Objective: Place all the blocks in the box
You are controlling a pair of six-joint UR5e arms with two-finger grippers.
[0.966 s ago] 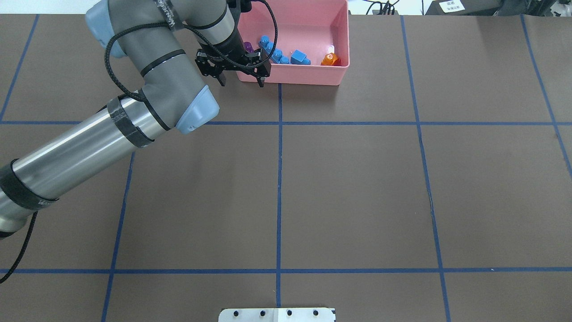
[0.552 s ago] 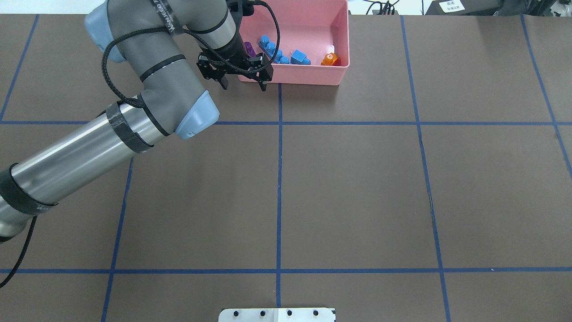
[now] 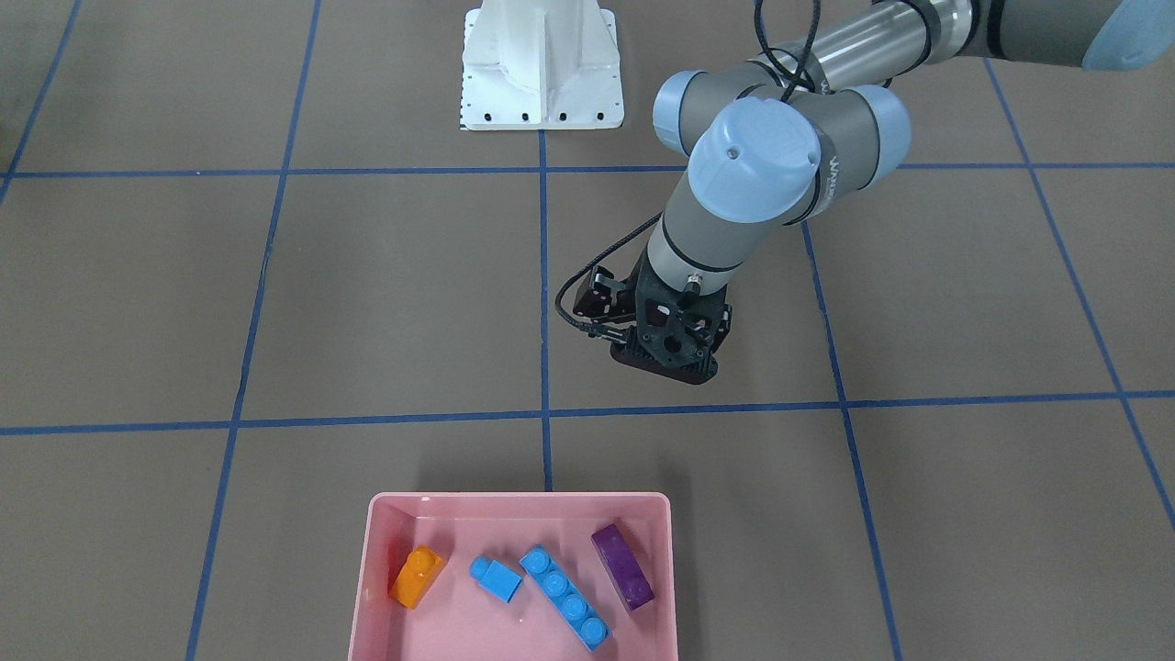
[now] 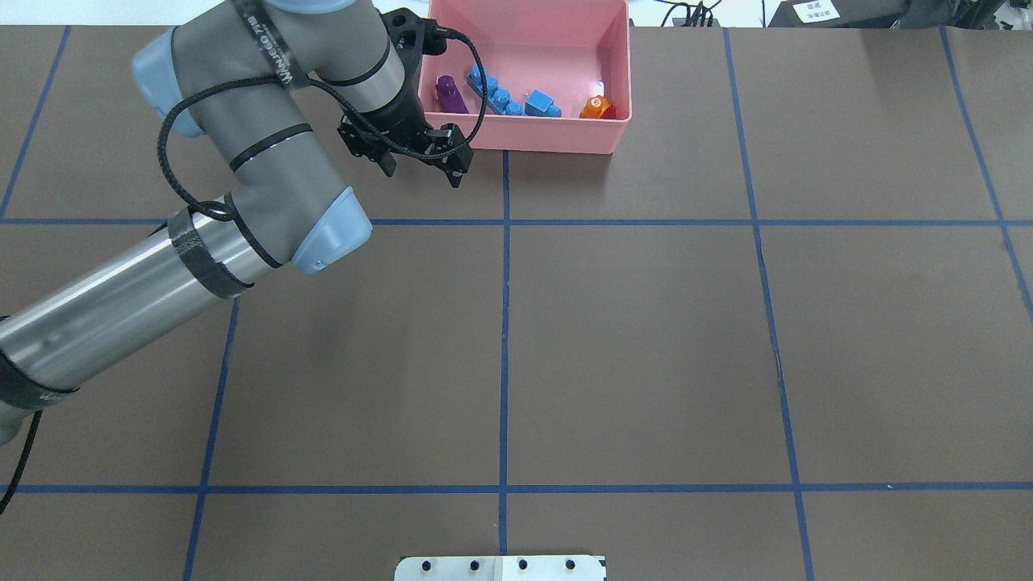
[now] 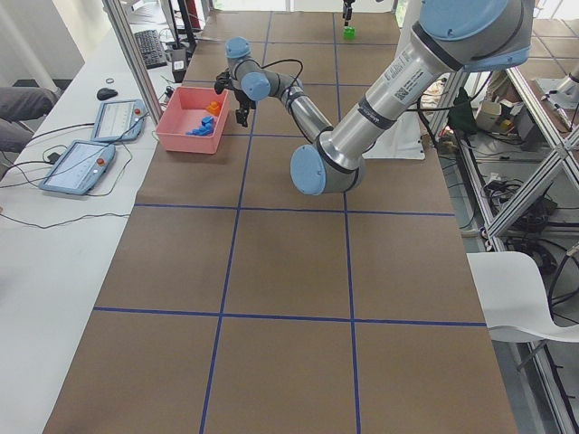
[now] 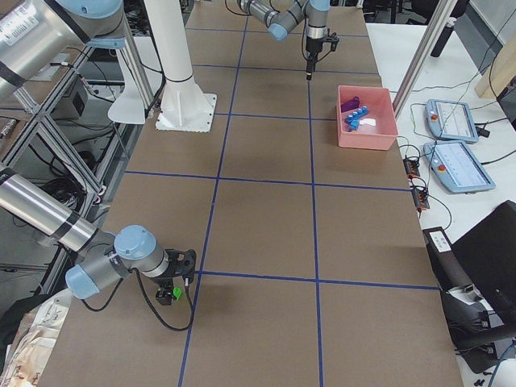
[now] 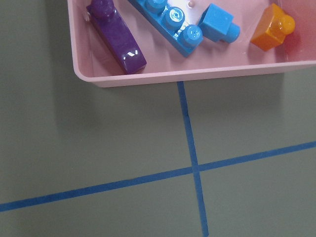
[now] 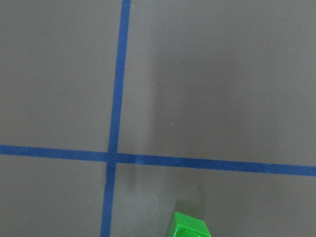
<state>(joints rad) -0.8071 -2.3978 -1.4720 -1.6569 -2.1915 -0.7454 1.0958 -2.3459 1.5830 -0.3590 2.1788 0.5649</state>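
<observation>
Left gripper [image 4: 422,169] hangs with jaws spread and nothing between them, just outside the near left corner of the pink box [image 4: 533,139], clear of its wall. All four bricks lie inside the box: purple brick [image 4: 452,94] at the left, long blue brick [image 4: 494,93] beside it, small blue brick [image 4: 542,104] next, orange brick [image 4: 597,107] at the right. Risk noted: the black wrist cable [image 4: 482,89] loops across the box's left end in the overhead view. If the arm swings away low, it could catch the rim and drag or tip the box, spilling bricks. Right gripper [image 6: 173,289] sits well apart from the box; it is open and holds nothing, though a small green piece [image 8: 190,225] lies beside it and may leave the job unfinished. Against the earlier overhead frames, the left gripper has drawn back from over the near wall toward the near left, uncovering the purple brick; the bricks have not shifted.
</observation>
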